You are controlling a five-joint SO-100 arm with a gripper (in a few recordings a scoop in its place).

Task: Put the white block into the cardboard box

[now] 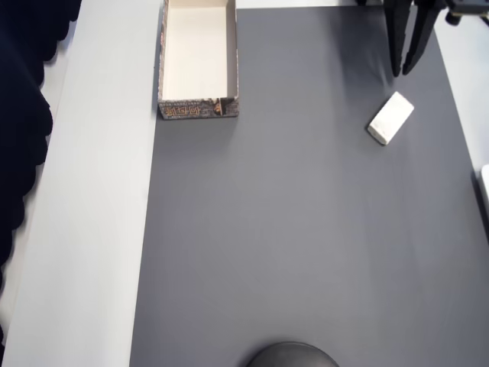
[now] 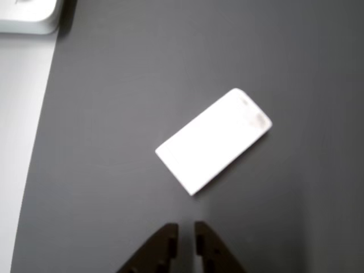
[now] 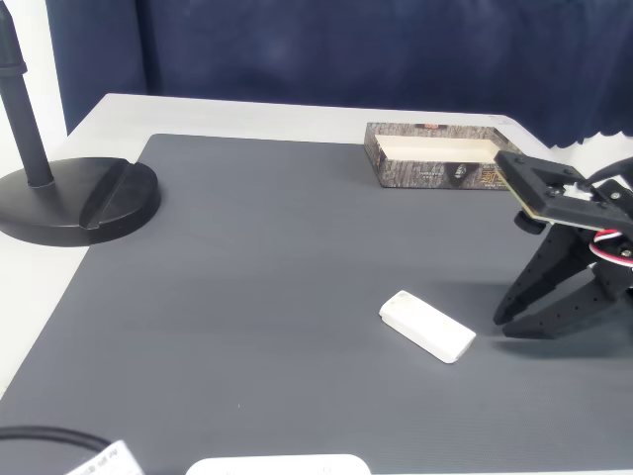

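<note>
The white block (image 1: 391, 118) lies flat and at a slant on the grey mat, right of centre in the overhead view. My gripper (image 1: 402, 71) hangs just beyond it, fingers nearly together and holding nothing. In the wrist view the block (image 2: 213, 141) sits a short way ahead of my gripper (image 2: 186, 230), slightly to the right. The fixed view shows my gripper (image 3: 502, 322) low over the mat just right of the block (image 3: 427, 326), not touching it. The cardboard box (image 1: 199, 108) stands open at the mat's far left corner, its cream inside bare; in the fixed view the box (image 3: 425, 173) is at the back.
A black round stand base (image 3: 79, 203) with an upright pole sits at the left in the fixed view. A flat white object (image 2: 28, 17) lies off the mat's edge. The grey mat (image 1: 306, 229) is wide and bare between block and box. Dark blue curtain behind.
</note>
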